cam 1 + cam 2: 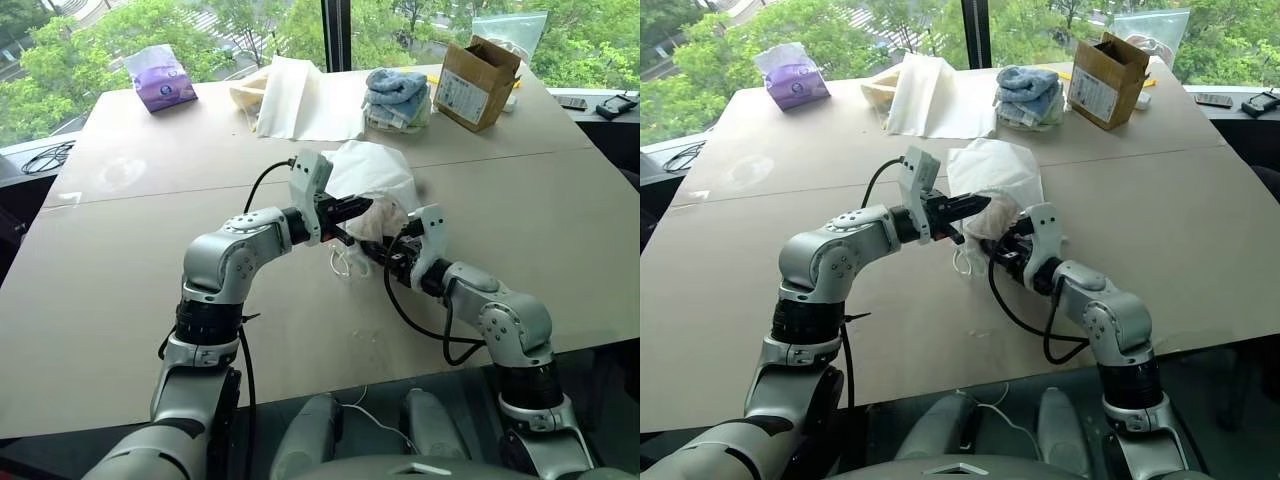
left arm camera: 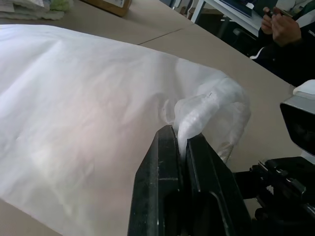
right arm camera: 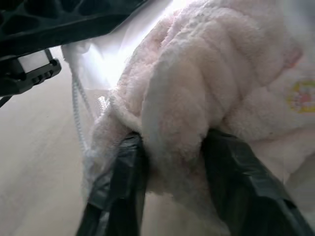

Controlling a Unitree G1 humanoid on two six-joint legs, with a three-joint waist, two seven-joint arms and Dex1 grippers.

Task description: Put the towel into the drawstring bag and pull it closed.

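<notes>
The white drawstring bag (image 1: 372, 168) lies mid-table, its mouth turned toward me. My left gripper (image 2: 183, 136) is shut on a pinch of the bag's mouth rim and holds it up off the table. The off-white ribbed towel (image 3: 197, 93) is bunched at the mouth, under the lifted rim. My right gripper (image 3: 172, 145) comes in low from the near side, and its two fingers clamp a fold of the towel. The white cord (image 1: 345, 262) hangs in a loop below the mouth onto the table (image 1: 120, 300). How far the towel reaches inside the bag is hidden.
Along the table's far edge are a purple tissue pack (image 1: 160, 78), a large cream cloth sheet (image 1: 295, 100), a stack of blue folded towels (image 1: 397, 92) and a tilted cardboard box (image 1: 478, 82). A person's hands (image 2: 283, 27) show beyond the table.
</notes>
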